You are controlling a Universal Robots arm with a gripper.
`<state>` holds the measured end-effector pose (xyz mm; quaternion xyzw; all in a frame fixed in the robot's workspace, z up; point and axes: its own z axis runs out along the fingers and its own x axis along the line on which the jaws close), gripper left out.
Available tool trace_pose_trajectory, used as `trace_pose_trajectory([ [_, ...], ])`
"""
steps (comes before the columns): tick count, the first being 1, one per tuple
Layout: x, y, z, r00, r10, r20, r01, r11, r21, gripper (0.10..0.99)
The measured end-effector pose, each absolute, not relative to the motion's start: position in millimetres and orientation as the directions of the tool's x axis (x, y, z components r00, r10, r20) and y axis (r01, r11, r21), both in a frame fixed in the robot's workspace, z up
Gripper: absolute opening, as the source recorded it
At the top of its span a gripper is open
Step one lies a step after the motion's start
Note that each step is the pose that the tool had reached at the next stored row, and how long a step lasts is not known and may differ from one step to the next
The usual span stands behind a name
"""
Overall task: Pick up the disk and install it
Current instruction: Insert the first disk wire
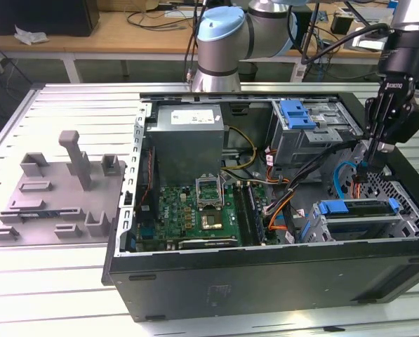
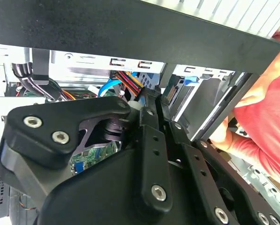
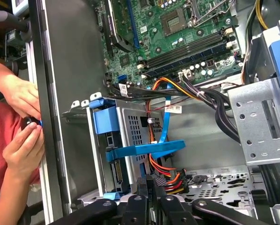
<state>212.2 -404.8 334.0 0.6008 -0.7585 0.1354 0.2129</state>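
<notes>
End effector (image 3: 155,186) near the disk (image 1: 356,208), in drive cage (image 3: 136,125) inside computer case (image 1: 265,281).

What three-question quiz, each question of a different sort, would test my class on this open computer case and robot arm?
1. True or false: the grey plastic fixture plate lies on the white slatted table, outside the black metal computer case.
2. Choose one: the robot's hand hangs over A) the fixture plate, B) the green motherboard, C) the case's end with the silver metal drive cages.
3. Fill in: in the first wrist view, the plastic carrier at the front of a drive cage is coloured ____.
Key: 1 true; 2 C; 3 blue.
</notes>
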Motion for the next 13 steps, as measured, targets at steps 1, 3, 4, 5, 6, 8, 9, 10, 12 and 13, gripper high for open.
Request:
trace_pose_trajectory([
  [1, 212.2, -404.8, 334.0, -0.187, -0.854, 0.486, -0.969, 0.241, 0.05, 0.169],
  [3, 212.2, -404.9, 333.9, -0.187, -0.854, 0.486, -0.969, 0.241, 0.05, 0.169],
  [4, 212.2, -404.8, 333.9, -0.187, -0.854, 0.486, -0.969, 0.241, 0.05, 0.169],
  [5, 212.2, -404.8, 333.9, -0.187, -0.854, 0.486, -0.969, 0.241, 0.05, 0.169],
  [6, 212.2, -404.9, 333.9, -0.187, -0.854, 0.486, -0.969, 0.241, 0.05, 0.169],
  [8, 212.1, -404.8, 333.8, -0.187, -0.854, 0.486, -0.969, 0.241, 0.051, 0.169],
  [9, 211.4, -404.8, 334.0, -0.187, -0.854, 0.485, -0.969, 0.241, 0.051, 0.169],
  [10, 211.0, -404.8, 334.8, -0.188, -0.854, 0.485, -0.969, 0.241, 0.05, 0.169],
  [12, 210.0, -404.9, 337.2, -0.188, -0.854, 0.485, -0.969, 0.241, 0.05, 0.169],
  [13, 208.8, -405.1, 337.9, -0.188, -0.854, 0.485, -0.969, 0.241, 0.049, 0.169],
])
